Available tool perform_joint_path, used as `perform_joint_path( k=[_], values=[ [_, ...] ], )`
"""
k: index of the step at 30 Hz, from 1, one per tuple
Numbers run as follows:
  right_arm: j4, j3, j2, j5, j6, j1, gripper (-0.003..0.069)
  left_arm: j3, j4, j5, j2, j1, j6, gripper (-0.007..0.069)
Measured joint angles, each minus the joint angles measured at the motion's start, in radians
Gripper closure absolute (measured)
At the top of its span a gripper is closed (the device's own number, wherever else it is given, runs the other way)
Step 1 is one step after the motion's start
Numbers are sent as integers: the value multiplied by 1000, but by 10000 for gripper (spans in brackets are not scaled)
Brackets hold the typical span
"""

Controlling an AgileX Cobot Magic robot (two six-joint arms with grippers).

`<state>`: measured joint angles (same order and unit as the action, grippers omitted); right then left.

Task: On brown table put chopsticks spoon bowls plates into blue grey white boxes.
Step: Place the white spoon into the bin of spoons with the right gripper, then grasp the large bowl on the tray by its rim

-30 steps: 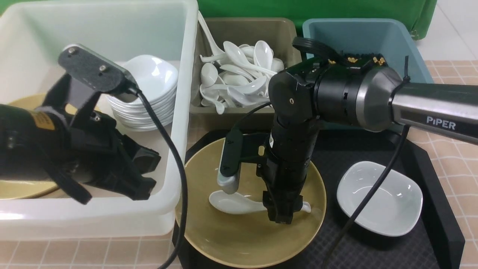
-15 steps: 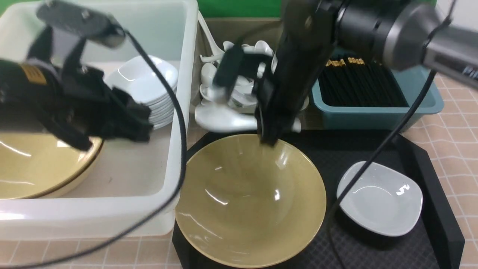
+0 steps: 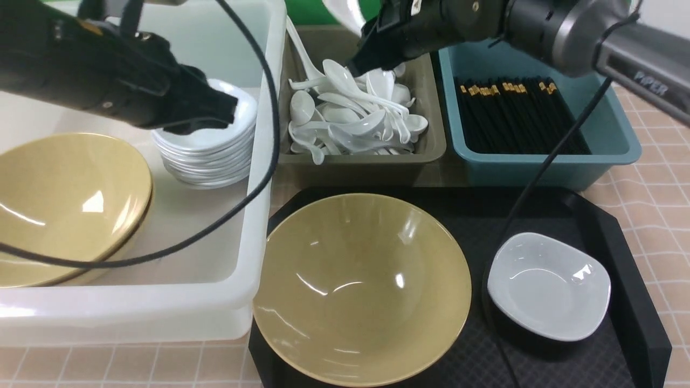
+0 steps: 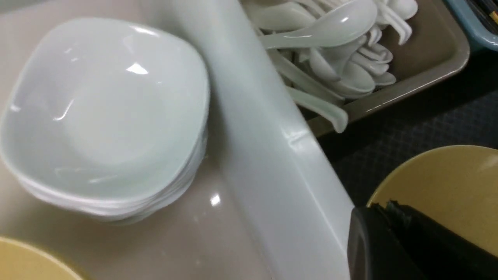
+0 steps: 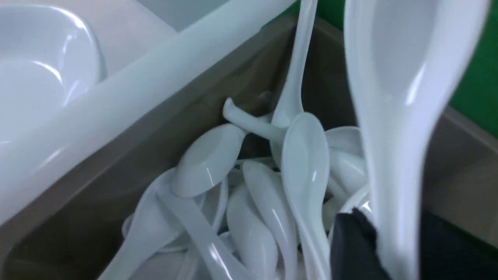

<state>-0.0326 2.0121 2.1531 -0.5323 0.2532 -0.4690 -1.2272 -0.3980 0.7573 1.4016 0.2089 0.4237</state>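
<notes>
The right gripper (image 3: 362, 56) is opening to let go of a white spoon (image 3: 345, 13), high over the back of the grey box (image 3: 356, 172). The handle is still between its fingers, and the spoon's long axis runs steeply up and away from the gripper, scoop end outermost. Only the right wrist view shows the release itself: the spoon (image 5: 393, 97) fills that frame with its hollow facing the camera, its handle running down beside a dark finger (image 5: 352, 249). In the front view just the pale scoop shows at the top edge.

Below it lies the pile of spoons (image 3: 350, 116) in the grey box, too tangled to count. Just beside that box, on the robot's right, the blue box (image 3: 539, 167) holds black chopsticks (image 3: 512, 116) laid front to back, gold tips at the far end.

The left gripper (image 3: 215, 108) hangs over the white box (image 3: 135, 318), above a stack of white plates (image 3: 210, 156). It is closed, though the left wrist view catches only one dark finger (image 4: 389, 241) in a corner.

By count there are three boxes and at least three yellow bowls — a stack in the white box (image 3: 64, 199), another on the black tray (image 3: 620, 242). One single white plate (image 3: 547, 285) sits beside that last bowl. All of it rests on the tiled bench (image 3: 657, 205).
</notes>
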Motion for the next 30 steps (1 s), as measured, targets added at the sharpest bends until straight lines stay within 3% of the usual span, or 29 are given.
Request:
perform_joint_path(
  k=[1, 3, 6, 7, 8, 12, 14, 15, 21, 30],
  values=[
    [0, 0, 9, -14, -27, 0, 242, -17, -3, 1, 12, 19, 11, 623],
    [0, 7, 4, -69, -47, 1, 137, -39, -4, 3, 22, 48, 17, 620],
    [0, 35, -13, -178, -55, 2, 60, -70, -3, 29, 38, 81, 19, 615],
    [0, 82, -39, -329, -45, 3, 25, -109, 4, 75, 64, 116, 20, 600],
    [0, 107, -54, -379, -36, 4, 20, -128, 8, 99, 75, 127, 20, 591],
    [1, 221, -147, -666, 44, 8, 39, -226, 39, 220, 182, 189, 22, 491],
    [1, 229, -177, -688, 43, 8, 54, -249, 50, 245, 214, 203, 22, 458],
    [0, 231, -233, -711, 37, 8, 86, -286, 78, 282, 278, 229, 25, 384],
    [-42, 151, -436, -727, 62, 8, 189, -337, 228, 298, 420, 290, 57, 219],
    [-60, -97, -619, -737, 100, 7, 310, -343, 350, 172, 537, 339, 45, 184]
  ],
)
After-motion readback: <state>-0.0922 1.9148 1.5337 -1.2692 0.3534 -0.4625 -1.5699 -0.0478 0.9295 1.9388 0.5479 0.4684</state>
